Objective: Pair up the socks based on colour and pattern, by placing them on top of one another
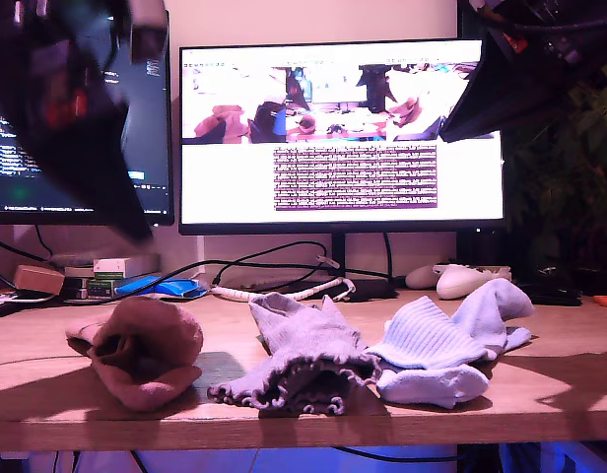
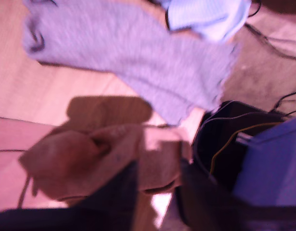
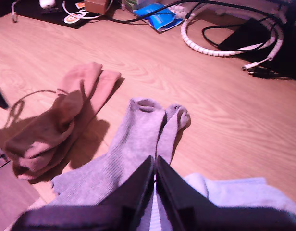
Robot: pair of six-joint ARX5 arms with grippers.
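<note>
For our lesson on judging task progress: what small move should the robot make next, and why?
Probably back my second hand away: the salmon-pink socks, grey-lilac socks and pale blue socks each already lie paired.

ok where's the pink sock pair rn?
The pink socks lie stacked at the exterior view's left on the desk, just beside the grey-lilac frilly socks.

Blurred salmon-pink socks (image 2: 90, 161) beside grey-lilac sock (image 2: 133, 62), pale blue sock (image 2: 210, 17) beyond, dark tool (image 2: 157, 202) below
</note>
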